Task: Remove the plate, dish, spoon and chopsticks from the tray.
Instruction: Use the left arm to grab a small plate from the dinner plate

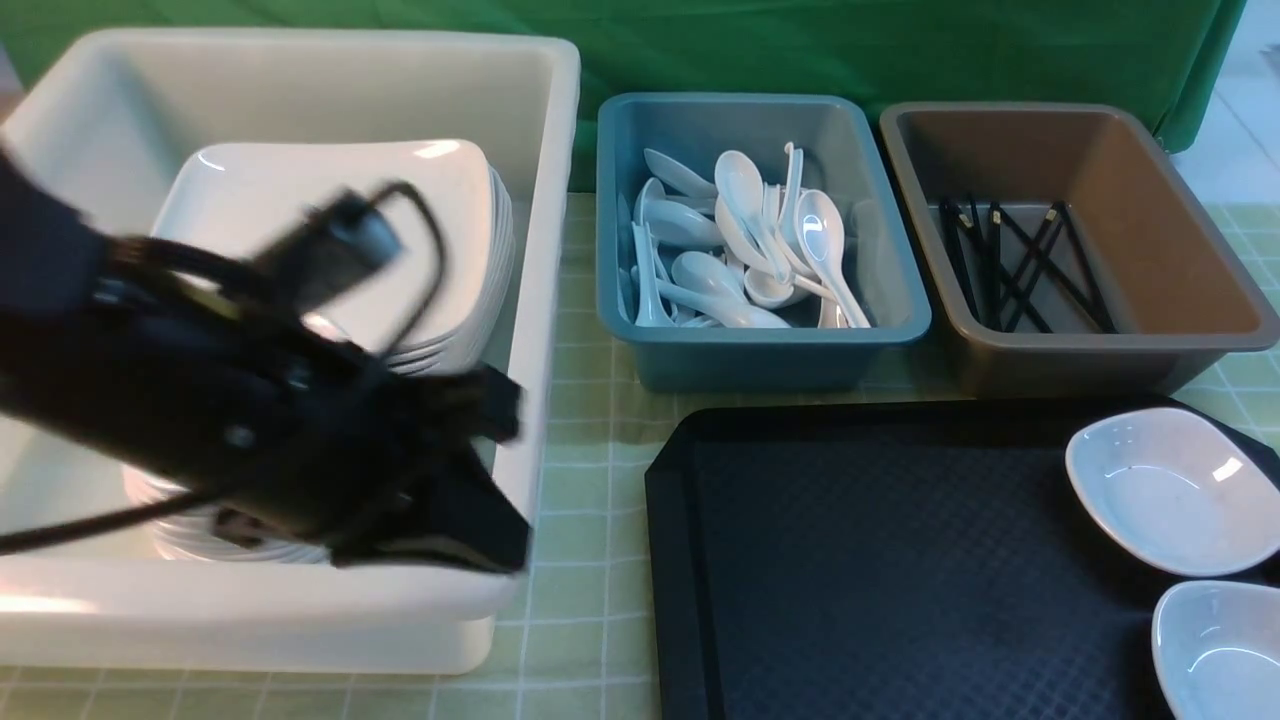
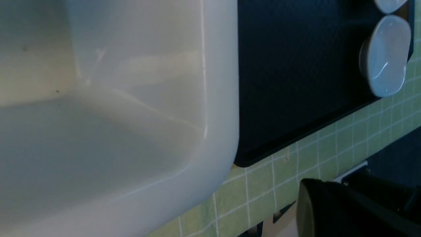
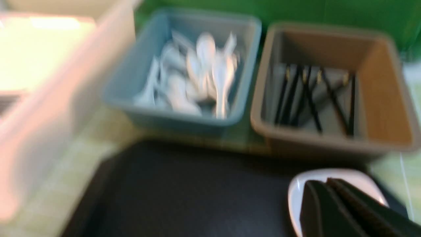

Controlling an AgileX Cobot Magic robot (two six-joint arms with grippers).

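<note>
Front: left tool (image 1: 470, 530) blurred, over the near corner of the white bin (image 1: 540, 120), jaws read closed. Plates (image 1: 330, 230) stacked inside that bin. Spoons (image 1: 740, 240) piled in the blue bin (image 1: 760, 350), chopsticks (image 1: 1020, 265) in the brown bin (image 1: 1090, 350). Tray (image 1: 880, 560) on the table (image 1: 590, 420) in front of the small bins, with two dishes (image 1: 1175, 490) at its right end. Left wrist: white bin wall (image 2: 131, 98) up close, tray (image 2: 296, 82) beside it, two dishes (image 2: 384, 56) at the tray's far end; jaws not readable here. Right wrist: blurred, right tool (image 3: 320, 187) fingers pressed together, closed, over a dish (image 3: 297, 194) on the tray (image 3: 184, 191); contact unclear.
</note>
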